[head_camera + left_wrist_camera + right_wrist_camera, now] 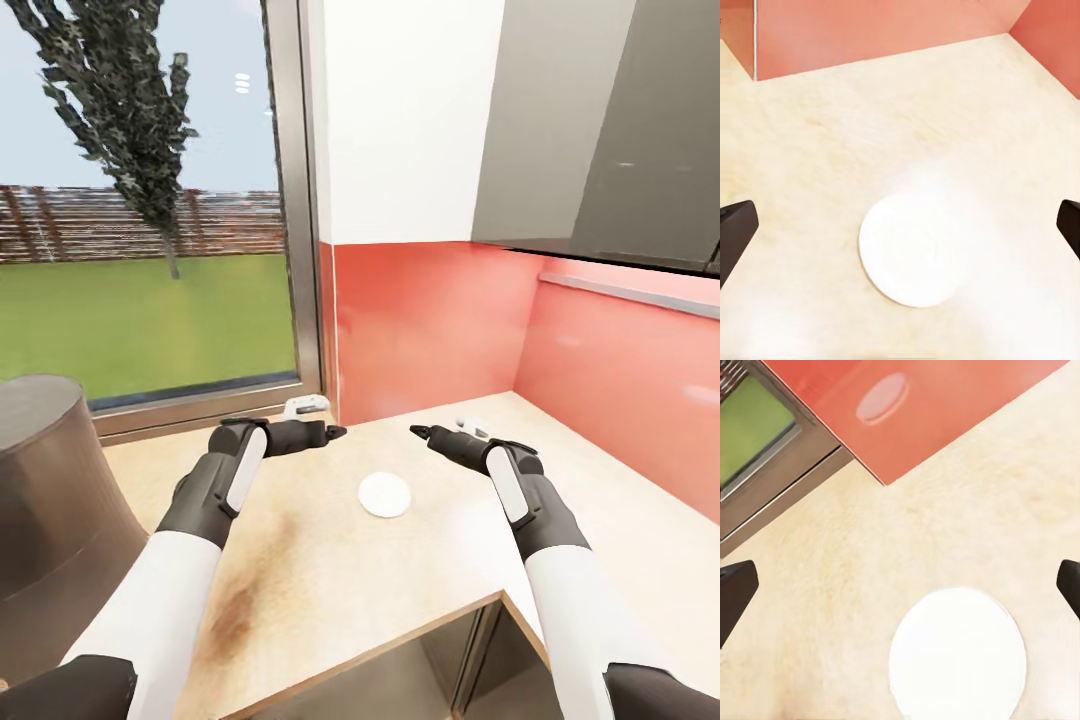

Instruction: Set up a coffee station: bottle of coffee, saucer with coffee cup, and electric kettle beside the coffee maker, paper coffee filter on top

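Note:
A small round white saucer (385,495) lies flat on the pale wood-look kitchen countertop (300,580), near the corner of the red backsplash. My left gripper (335,432) hovers just beyond and left of it, and my right gripper (420,432) just beyond and right of it, their tips pointing at each other. In the left wrist view the saucer (915,251) sits between the spread dark fingertips (735,232), untouched. The right wrist view has the saucer (958,652) low between its fingertips (735,589). Both grippers are open and hold nothing.
A big dark grey-brown rounded body (50,490) stands at the left edge, cut off by the frame; I cannot tell what it is. A window (150,250) is behind the counter. Grey wall cabinets (620,130) hang at the upper right. The counter's front edge (420,625) steps inward.

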Motion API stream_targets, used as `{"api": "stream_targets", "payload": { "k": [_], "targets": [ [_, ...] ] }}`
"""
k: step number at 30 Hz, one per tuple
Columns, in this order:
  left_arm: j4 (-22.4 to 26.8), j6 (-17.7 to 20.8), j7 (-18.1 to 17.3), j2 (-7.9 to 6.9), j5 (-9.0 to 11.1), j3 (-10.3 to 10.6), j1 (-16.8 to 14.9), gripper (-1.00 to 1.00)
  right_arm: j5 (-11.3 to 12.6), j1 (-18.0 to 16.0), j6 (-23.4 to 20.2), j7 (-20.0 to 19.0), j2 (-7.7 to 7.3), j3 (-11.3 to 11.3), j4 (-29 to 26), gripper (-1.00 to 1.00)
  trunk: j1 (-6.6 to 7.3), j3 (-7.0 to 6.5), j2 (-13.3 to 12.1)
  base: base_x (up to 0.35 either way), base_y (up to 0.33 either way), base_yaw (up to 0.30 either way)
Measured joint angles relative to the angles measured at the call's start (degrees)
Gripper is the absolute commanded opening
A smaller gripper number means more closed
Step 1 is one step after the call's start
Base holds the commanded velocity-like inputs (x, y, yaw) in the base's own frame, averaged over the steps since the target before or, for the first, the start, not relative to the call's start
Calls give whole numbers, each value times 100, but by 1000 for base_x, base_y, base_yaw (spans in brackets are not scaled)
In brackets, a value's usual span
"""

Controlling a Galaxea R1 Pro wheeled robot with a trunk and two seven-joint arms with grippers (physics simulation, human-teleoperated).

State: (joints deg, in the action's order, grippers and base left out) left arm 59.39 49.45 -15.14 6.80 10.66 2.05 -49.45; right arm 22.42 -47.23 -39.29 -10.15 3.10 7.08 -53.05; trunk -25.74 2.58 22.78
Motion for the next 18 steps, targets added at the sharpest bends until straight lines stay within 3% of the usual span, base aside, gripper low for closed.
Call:
{"api": "stream_targets", "payload": {
  "k": [5, 8, 18],
  "targets": [
    [-313, 6, -12, -1, -12, 5, 188, 100, -29, 1, 0, -7, -8, -5, 36, 100, 0, 1, -1, 38, -96, 11],
    [-600, -7, -16, -3, -10, 2, 460, 100, -46, 0, -2, -9, -107, -6, 57, 100, 0, 0, 0, 2, -5, 0],
    [-601, -15, -3, -12, -16, -42, 607, 100, -35, 0, 17, -36, -176, -17, 458, 100, 0, 0, 0, 44, -1, 0]
  ]
}}
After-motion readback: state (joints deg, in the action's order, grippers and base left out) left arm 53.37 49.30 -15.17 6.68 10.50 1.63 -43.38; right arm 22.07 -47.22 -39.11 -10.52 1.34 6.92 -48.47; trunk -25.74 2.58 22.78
